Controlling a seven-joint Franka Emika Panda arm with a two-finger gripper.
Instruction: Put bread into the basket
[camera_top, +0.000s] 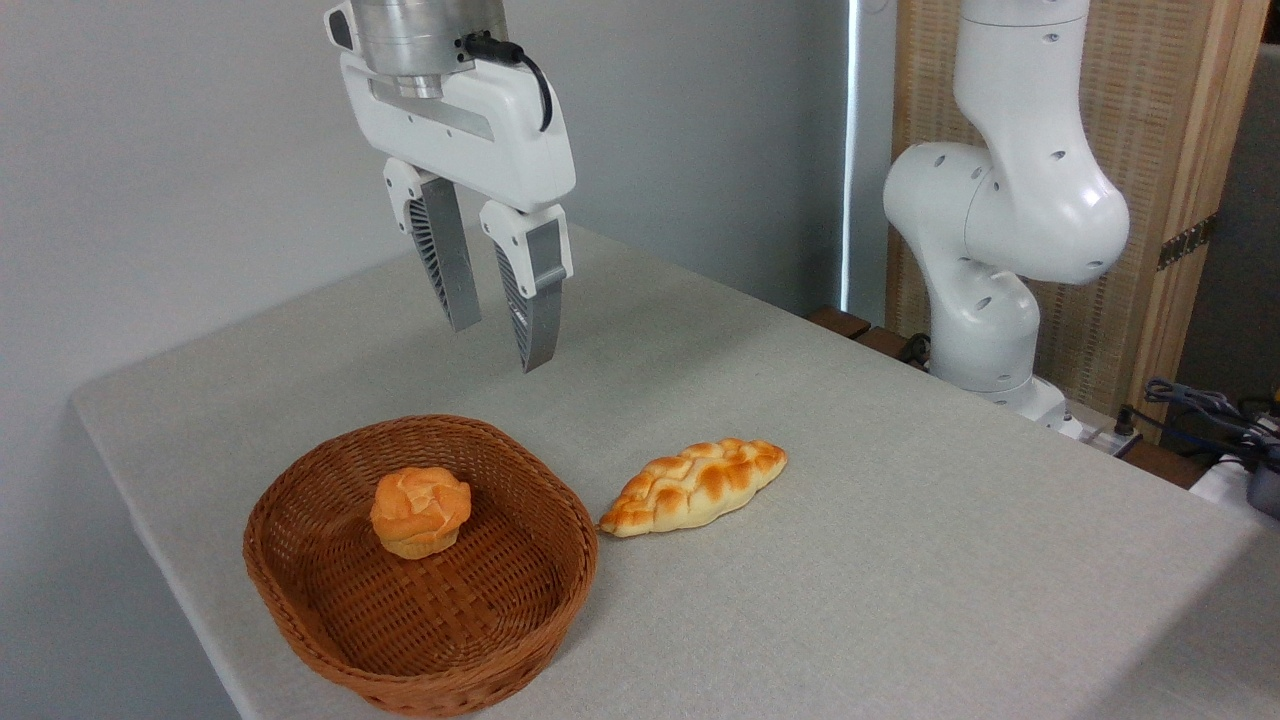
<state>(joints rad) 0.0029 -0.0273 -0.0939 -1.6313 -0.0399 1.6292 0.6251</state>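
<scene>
Sitting upright on the woven floor of the basket (300, 590), toward its back half, the bread (420, 512) lies below my tool (498, 345) and slightly to its left, well clear of it. My tool hangs in the air, fingers apart, holding nothing. A braided loaf (695, 487) lies on the bench (900, 560) just right of the basket's rim.

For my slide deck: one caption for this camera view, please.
Bun rests in the wicker basket; open claw above, braided loaf beside it.
</scene>
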